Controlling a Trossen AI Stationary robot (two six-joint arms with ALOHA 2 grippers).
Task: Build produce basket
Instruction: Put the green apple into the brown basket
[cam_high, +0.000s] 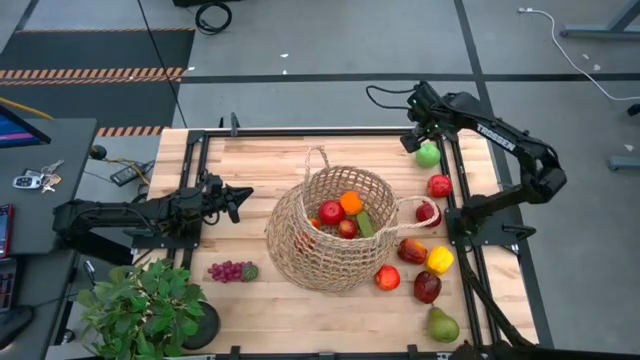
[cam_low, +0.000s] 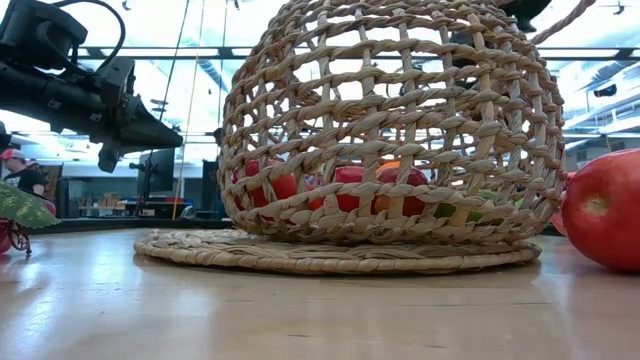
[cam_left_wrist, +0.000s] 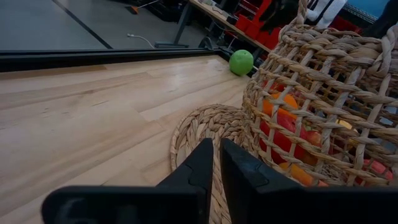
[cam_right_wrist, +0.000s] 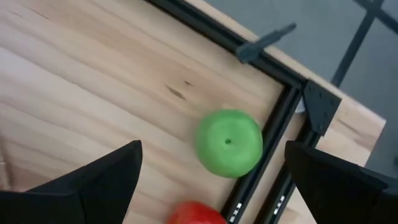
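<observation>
The right gripper (cam_high: 418, 138) is held above the far right corner of the table (cam_high: 250, 160), its fingers spread wide, with the green apple (cam_right_wrist: 228, 142) seen directly below and between them in the right wrist view. The apple rests against the black frame rail (cam_right_wrist: 267, 155), and a red apple (cam_high: 439, 185) lies just nearer along the same edge. The step in hand is judged to be the pick of this green apple.

For a clean grasp, the gripper should be lowered straight down so that the apple is kept centred. One finger must be set down between apple and rail, where little room is left; a slight turn of the wrist may be needed so the fingers close along the rail rather than across it.

The basket (cam_high: 330, 235) stands at the table's middle, already holding several fruits, among them an orange (cam_high: 351, 202). The left gripper (cam_left_wrist: 216, 163) is parked beside the basket, fingers nearly closed on nothing.
</observation>
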